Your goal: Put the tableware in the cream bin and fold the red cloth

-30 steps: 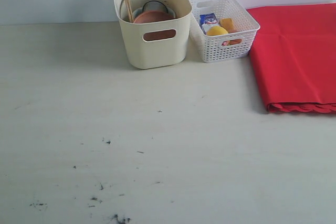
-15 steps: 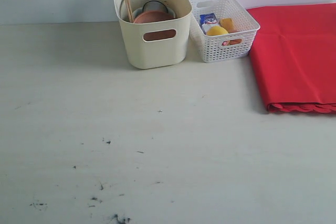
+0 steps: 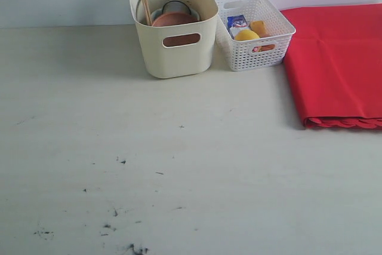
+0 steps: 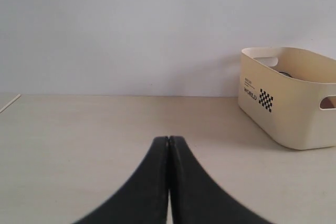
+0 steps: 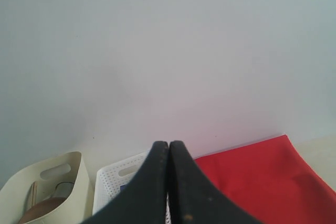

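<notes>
The cream bin (image 3: pixel 173 25) stands at the back of the table and holds tableware: a brown wooden plate (image 3: pixel 173 20), chopsticks (image 3: pixel 145 9) and a pale bowl rim. The bin (image 4: pixel 294 103) also shows in the left wrist view and the bin (image 5: pixel 42 190) in the right wrist view. The red cloth (image 3: pixel 337 64) lies folded at the right, its scalloped edges stacked toward the front; the cloth (image 5: pixel 262 182) also shows in the right wrist view. My left gripper (image 4: pixel 169 139) is shut and empty over bare table. My right gripper (image 5: pixel 168 143) is shut and empty. Neither gripper appears in the exterior view.
A white lattice basket (image 3: pixel 253 28) sits between the bin and the cloth, holding a milk carton (image 3: pixel 237 24), a lemon (image 3: pixel 246 36) and other food. Dark specks mark the table's front left (image 3: pixel 113 210). A pale wall runs behind everything.
</notes>
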You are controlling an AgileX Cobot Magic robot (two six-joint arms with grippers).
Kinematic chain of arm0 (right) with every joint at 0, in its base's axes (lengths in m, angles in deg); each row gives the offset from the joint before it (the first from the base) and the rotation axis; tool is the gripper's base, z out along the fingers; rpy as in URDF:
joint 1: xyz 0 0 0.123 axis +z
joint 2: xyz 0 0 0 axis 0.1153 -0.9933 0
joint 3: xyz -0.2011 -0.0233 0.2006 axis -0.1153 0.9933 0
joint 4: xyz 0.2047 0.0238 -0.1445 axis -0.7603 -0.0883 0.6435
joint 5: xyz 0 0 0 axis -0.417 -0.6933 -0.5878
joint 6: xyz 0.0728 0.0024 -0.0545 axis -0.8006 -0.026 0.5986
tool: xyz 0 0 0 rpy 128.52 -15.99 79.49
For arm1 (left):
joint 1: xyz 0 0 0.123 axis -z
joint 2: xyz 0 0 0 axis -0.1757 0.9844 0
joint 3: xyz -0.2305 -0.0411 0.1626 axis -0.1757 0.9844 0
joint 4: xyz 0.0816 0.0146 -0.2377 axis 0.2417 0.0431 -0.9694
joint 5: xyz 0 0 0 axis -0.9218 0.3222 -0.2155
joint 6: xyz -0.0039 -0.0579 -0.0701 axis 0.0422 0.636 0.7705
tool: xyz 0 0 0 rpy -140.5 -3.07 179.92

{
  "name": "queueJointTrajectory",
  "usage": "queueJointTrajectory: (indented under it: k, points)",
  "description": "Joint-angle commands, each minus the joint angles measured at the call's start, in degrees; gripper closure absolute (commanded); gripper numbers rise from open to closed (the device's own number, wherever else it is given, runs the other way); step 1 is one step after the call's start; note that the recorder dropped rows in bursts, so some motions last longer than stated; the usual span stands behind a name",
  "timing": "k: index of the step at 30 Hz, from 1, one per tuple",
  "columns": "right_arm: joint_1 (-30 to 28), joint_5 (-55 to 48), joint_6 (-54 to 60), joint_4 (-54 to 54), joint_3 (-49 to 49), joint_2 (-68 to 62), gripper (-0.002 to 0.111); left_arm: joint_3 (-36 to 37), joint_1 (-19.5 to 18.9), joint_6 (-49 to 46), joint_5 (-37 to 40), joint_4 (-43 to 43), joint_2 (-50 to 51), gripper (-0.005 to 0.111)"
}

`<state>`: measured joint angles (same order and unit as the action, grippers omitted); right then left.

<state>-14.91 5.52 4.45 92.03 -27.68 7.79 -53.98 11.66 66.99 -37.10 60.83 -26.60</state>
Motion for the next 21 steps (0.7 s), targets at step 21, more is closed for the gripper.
queueJointTrajectory:
  k: [21]
  points:
    - [0.32,-9.58,-10.88,2.68,0.55,0.26,0.108,0.18,-0.08,-0.35,0.32,-0.70,-0.39,0.106]
